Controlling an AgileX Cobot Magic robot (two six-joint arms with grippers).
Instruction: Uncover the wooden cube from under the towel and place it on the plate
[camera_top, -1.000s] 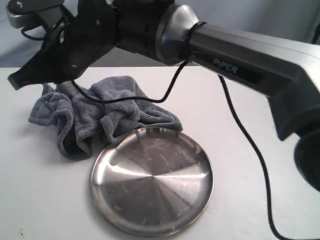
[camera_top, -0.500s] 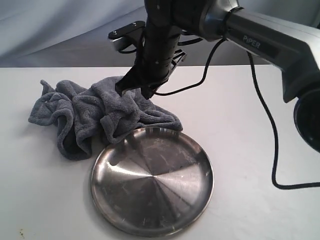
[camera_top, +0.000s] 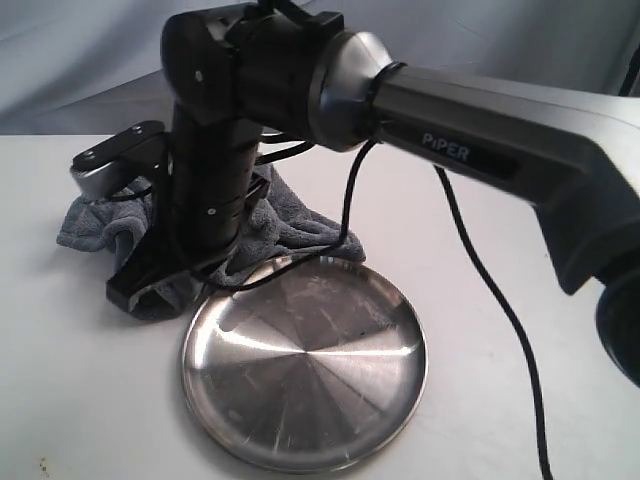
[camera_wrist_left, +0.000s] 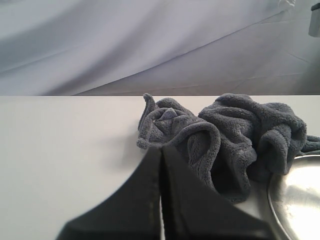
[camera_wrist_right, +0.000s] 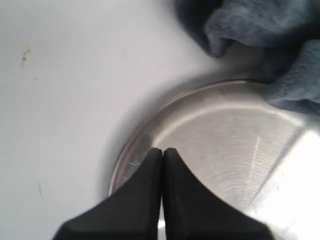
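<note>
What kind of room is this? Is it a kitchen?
Probably not a kitchen. It looks like a robot testing bench. A black robot arm reaches over a white table, a plain cloth backdrop hangs behind, and a towel and steel plate lie there as props.

even bright light; glare streaks across plate (camera_top: 300, 385); wrist views soft.

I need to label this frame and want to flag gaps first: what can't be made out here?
- Wooden cube: in no view; the towel shows only folds.
- Towel's middle, exterior view: hidden behind the right arm.
- Plate, left wrist view: cut off by the frame edge.
- Left pincer: outside the exterior view's frame.
</note>
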